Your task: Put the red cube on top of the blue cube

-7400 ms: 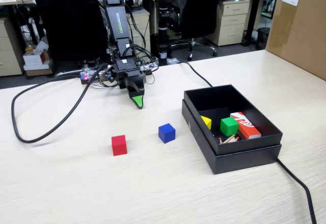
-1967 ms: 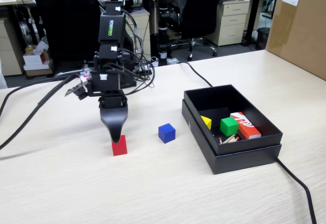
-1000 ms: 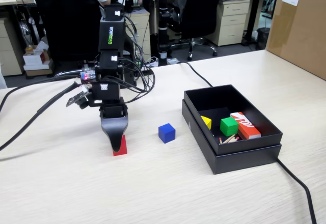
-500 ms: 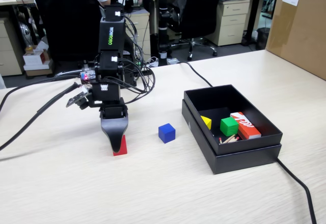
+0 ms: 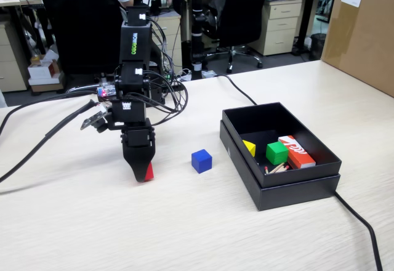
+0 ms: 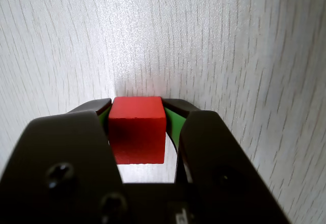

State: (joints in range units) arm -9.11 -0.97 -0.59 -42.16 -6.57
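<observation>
Wrist view: gripper (image 6: 137,104) clamping the red cube (image 6: 136,130) between both jaws, green pads (image 6: 173,122) pressing its sides, pale wood-grain table (image 6: 229,56) filling the rest. Fixed view: gripper (image 5: 143,175) pointing straight down at the table (image 5: 184,222), red cube (image 5: 148,172) showing at the tip; touching the surface or just above it, cannot tell. Blue cube (image 5: 201,161) sitting near on the right, apart from the gripper, with the black box (image 5: 289,191) beyond holding a green cube (image 5: 276,153), a yellow piece (image 5: 249,148) and a red-and-white box (image 5: 297,151).

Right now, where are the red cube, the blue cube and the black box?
red cube (image 6: 136,130): wrist view, front face, between the jaws.
blue cube (image 5: 201,161): fixed view, middle of the cube.
black box (image 5: 289,190): fixed view, near wall.
</observation>
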